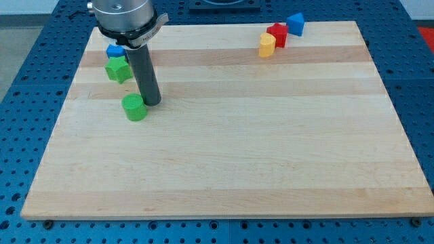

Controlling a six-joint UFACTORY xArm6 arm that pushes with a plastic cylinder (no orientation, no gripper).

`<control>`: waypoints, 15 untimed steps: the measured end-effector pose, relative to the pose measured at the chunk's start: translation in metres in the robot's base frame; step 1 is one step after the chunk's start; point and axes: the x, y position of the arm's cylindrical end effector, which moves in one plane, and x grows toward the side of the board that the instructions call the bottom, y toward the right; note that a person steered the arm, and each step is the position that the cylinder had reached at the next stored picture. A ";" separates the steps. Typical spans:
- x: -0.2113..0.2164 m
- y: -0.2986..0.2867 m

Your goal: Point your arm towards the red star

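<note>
Red star (277, 34) sat near the board's (271, 149) top edge, toward the view's right, touching a yellow block (267, 45) at its lower left and a blue block (295, 24) at its upper right. Arm carried no claw, only a dark rod. My tip (152, 102) rested far off at the view's left, just beside a green block (135, 107). Green star (118, 68) and another blue block (115, 50) lay just above.

A silver-grey metal cylinder with a black collar is seen, from which a straight dark rod ending in my tip (151, 103) extends.
</note>
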 end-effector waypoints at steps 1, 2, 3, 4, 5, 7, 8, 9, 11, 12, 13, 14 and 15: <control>0.000 0.000; -0.034 0.021; -0.063 0.075; -0.066 0.150; -0.068 0.215; -0.055 0.215; -0.053 0.172; -0.053 0.164; -0.053 0.218; -0.052 0.230; -0.045 0.169; -0.071 0.122; -0.139 0.096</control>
